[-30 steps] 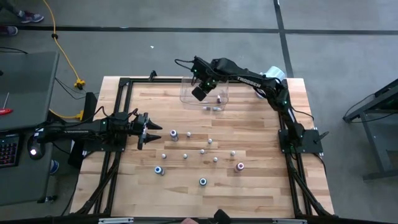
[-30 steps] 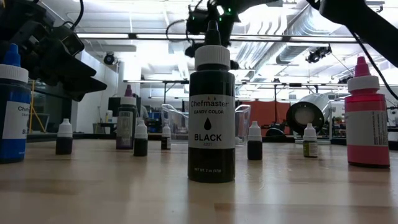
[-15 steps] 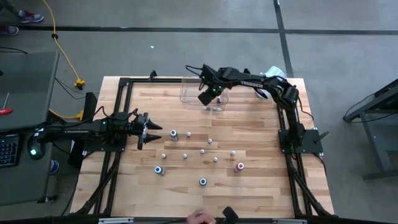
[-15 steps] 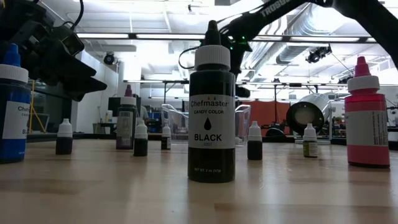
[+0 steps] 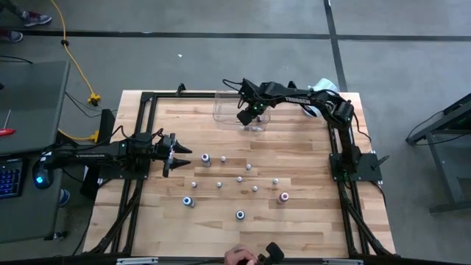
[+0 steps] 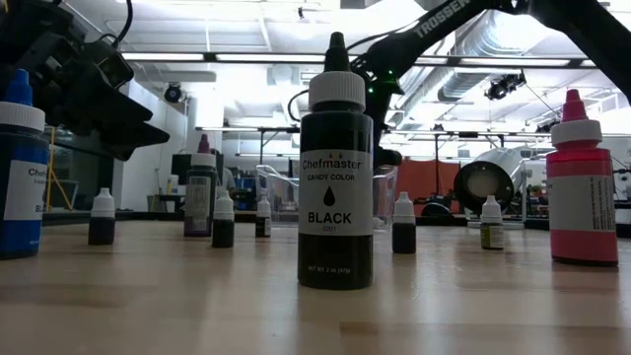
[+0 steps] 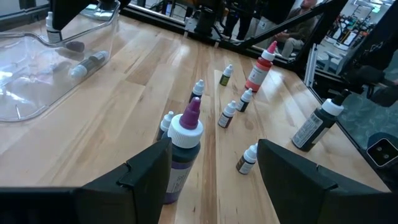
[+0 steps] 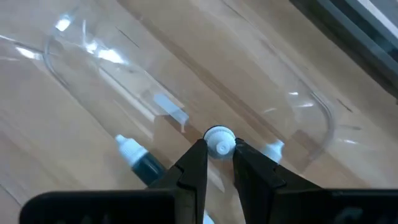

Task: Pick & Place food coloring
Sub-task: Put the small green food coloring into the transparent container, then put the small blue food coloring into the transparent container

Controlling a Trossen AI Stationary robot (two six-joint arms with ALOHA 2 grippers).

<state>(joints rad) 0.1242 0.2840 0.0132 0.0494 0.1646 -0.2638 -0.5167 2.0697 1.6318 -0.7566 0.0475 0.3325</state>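
The right gripper (image 8: 219, 163) hangs over the clear, round-cornered plastic bin (image 5: 224, 112) at the upper middle of the high view, its two dark tapered fingers (image 8: 194, 167) clamped on the white ribbed cap of a small food coloring dropper bottle (image 8: 218, 140). Another tiny dark bottle with a whitish cap (image 8: 138, 158) lies on its side on the bin's glossy floor. The remaining small bottles (image 5: 239, 179) stand scattered on the pale planked wooden table (image 5: 169, 221) in mid-frame, among them a tall black bottle (image 6: 335, 173). The left gripper (image 5: 179, 154) waits at centre-left, its fingers apart, just beside a purple-tipped bottle (image 7: 181, 151).
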